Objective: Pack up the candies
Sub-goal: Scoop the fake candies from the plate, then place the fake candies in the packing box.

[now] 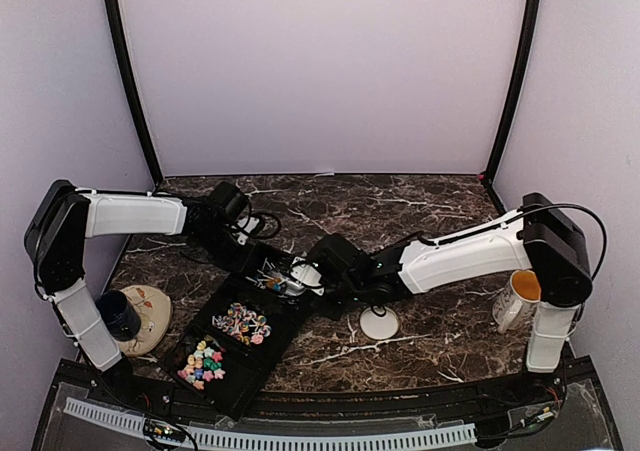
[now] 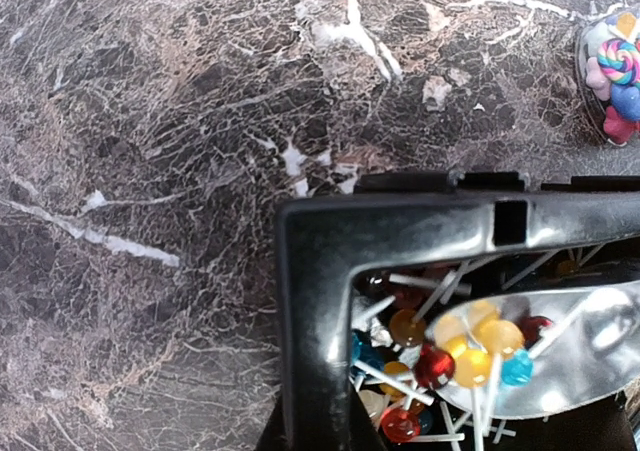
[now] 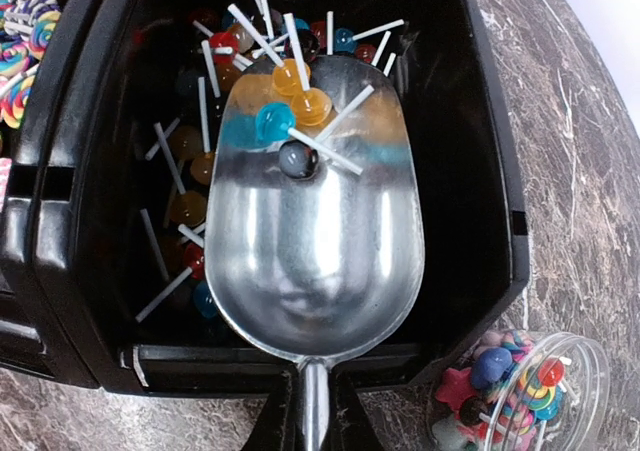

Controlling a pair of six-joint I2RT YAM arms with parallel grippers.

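A black three-part tray (image 1: pixel 190 326) holds the candies: pastel stars (image 1: pixel 203 361) in the near part, swirl lollipops (image 1: pixel 243 323) in the middle, small ball lollipops (image 3: pixel 185 206) in the far part. My left gripper (image 2: pixel 312 433) is shut on the tray's far corner rim (image 2: pixel 310 271). My right gripper (image 3: pixel 315 426) is shut on the handle of a metal scoop (image 3: pixel 315 241). The scoop lies in the far part, with a few ball lollipops (image 3: pixel 290 106) on its front end. A clear round tub (image 3: pixel 525 391) with mixed candies stands just right of the tray.
A white round lid (image 1: pixel 378 323) lies on the marble table near the right arm. A mug (image 1: pixel 515 299) stands at the right edge. A beige plate (image 1: pixel 150 316) with a dark cup (image 1: pixel 120 313) sits at the left, close to the tray.
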